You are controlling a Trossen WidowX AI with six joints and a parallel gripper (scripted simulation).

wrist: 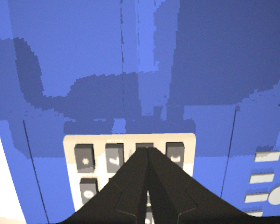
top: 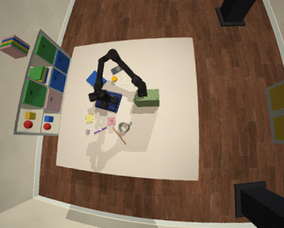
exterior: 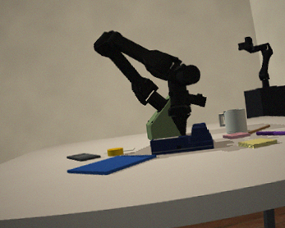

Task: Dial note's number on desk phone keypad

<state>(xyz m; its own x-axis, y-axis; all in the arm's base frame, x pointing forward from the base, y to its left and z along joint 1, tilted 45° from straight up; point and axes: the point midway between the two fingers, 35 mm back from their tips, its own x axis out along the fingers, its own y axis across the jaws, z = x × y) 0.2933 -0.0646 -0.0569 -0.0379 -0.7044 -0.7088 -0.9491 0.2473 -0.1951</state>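
My gripper (wrist: 146,155) is fully closed, fingers pressed together into one blunt point, nothing held. It hangs nose-down over the blue desk phone (exterior: 181,143), which sits on the tabletop (top: 170,108) just beside the green block (top: 147,98) my arm is mounted on. The wrist view shows the keypad (wrist: 128,166) directly below; my tip covers the third key of the top row. Key labels too blurred to read.

Step in hand, as I judge it: pressing one digit. Go straight down with the fingers kept closed, so a key meets only one surface and cannot be pinched. Press on the key's centre, then lift straight off before shifting sideways; neighbouring keys sit close together.

The raised end of the phone (exterior: 200,130) in the exterior view is probably the handset in its cradle; keep off it. Mug (exterior: 236,121) and pink pad (exterior: 236,135) lie beyond it, blue flat pad (exterior: 109,165) on the other side. Open room above.
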